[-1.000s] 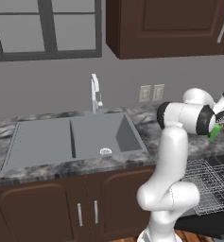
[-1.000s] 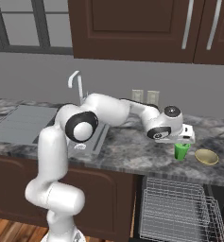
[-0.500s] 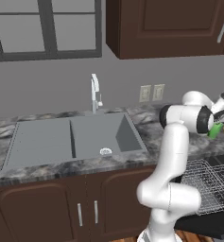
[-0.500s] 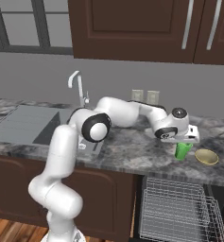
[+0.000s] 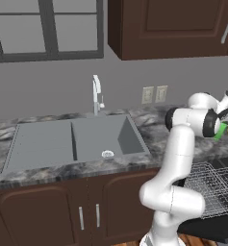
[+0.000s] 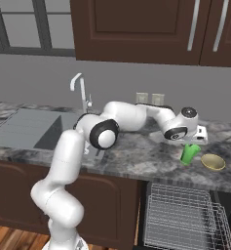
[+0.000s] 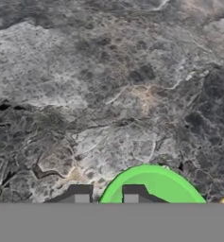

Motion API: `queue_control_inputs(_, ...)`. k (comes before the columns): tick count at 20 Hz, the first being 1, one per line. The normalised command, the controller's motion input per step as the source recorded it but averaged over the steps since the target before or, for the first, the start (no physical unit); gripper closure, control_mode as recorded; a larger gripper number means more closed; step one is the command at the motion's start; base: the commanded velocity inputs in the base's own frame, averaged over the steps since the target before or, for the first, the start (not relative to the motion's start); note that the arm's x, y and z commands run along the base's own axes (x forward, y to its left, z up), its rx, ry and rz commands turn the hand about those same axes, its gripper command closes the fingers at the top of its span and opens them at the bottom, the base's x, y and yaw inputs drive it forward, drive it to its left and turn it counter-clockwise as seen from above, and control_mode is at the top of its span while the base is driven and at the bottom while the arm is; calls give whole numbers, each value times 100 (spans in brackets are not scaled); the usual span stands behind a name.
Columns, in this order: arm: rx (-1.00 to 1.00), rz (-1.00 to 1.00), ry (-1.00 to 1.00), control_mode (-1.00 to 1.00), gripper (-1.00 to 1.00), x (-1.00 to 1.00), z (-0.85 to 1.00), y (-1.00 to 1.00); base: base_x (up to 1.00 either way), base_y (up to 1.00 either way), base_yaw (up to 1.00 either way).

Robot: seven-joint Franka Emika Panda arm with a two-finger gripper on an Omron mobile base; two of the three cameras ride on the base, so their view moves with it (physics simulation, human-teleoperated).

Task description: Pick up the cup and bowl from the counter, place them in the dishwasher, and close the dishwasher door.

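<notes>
My claw sits low over the small bright green tapered cup, which leans to the right on the grey-black-white marbled stone counter just beside the shallow tan-yellow round bowl, above the dark dishwasher with its grey wire rack pulled out. In my hand view the two dark fingertips stand close together, one outside the cup's rim and one over its mouth, so I judge I am pinching the near wall of the cup, though whether the pinch has fully settled I cannot tell. To do this step well I should make sure the wall is squeezed firmly before lifting, since a thin rim held on one side can pivot and swing. I would raise it straight up, slowly, keeping clear of the bowl so I do not nudge it, then carry the cup over the counter edge down to the rack.
</notes>
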Motion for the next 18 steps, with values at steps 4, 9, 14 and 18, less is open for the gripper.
queue_control_inputs(4, -1, 0, -8, -100, 100, -33, -16, 23, 0, 0, 0)
queue_control_inputs(9, -5, 0, -13, -100, 100, -47, -1, 23, 0, 0, 0)
queue_control_inputs(14, -6, 0, -18, -100, 100, -49, 10, 17, 0, 0, 0)
queue_control_inputs(18, -3, 0, -16, -100, 100, -36, 33, 11, 0, 0, 0)
